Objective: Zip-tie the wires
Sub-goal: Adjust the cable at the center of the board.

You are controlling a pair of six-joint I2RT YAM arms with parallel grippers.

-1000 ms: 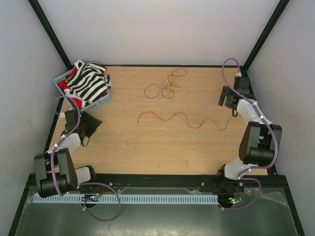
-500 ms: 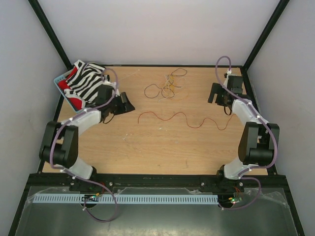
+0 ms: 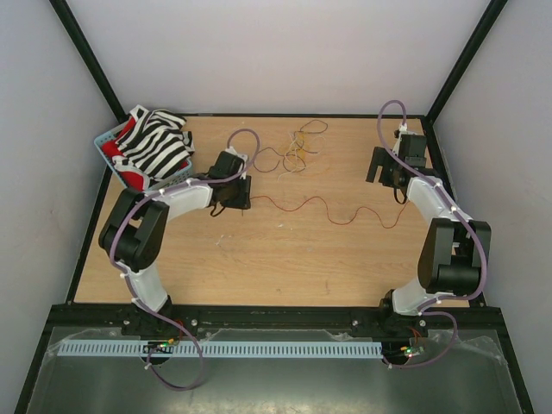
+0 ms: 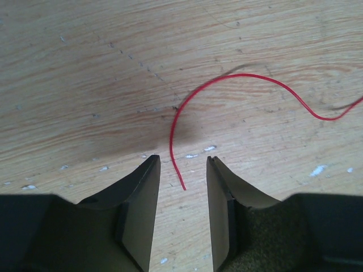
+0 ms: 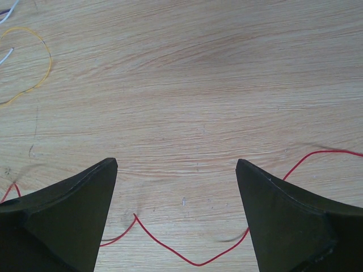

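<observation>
Wire tip, between left end effector jaws

Blue basket w/ striped cloth

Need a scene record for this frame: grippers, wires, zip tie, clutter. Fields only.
left gripper: open, jaws on either side of the left end of the long red wire, not clamped on it
right gripper: wide open, holding nothing, over the table with the same wire's bends below it
wire tangle: far centre, apart from both grippers
zip tie: not made out
basket: far left corner, striped cloth piled in it
</observation>
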